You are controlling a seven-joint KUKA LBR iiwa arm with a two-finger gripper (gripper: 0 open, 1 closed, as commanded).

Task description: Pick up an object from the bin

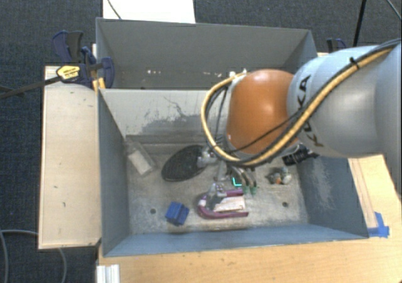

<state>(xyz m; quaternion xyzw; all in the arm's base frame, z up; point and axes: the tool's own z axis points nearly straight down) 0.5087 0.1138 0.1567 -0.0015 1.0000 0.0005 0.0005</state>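
1. KUKA arm (352, 103) is reaching into the grey metal bin (114, 175) from the right. Its orange wrist cover (260, 109) is hanging over the bin's middle, w/ black-and-yellow cables (210, 128) looping round the cover's left side.
2. Gripper (220, 192) is pointing down from under the cover and hovering right above a purple-and-white curved item (227, 208). A small green light (237, 181) is glowing on the gripper's body.
3. That purple-and-white item is lying flat on the bin floor, approx. centre left-to-right, close to the near wall. Its purple part is curling round the left end and along the near side, w/ the white part sitting on top.
4. Gripper state: can't tell whether it is standing apart, together or clamped on anything, as the tip is showing small and dark against the item. Can't tell either whether it is touching the item.
5. Black oval object (182, 162) is lying just left of the gripper and a bit farther back, mid-floor, tilting up toward the right.
6. Small blue block (177, 214) is sitting near the near wall, left of the purple-and-white item and apart from it.
7. Pale beige block (141, 162) is resting at the left, by the foot of the left wall, near the black oval but not touching it.
8. Small dark-and-pale bit (278, 178) is lying right of the gripper, below the arm's edge; too small to ID.
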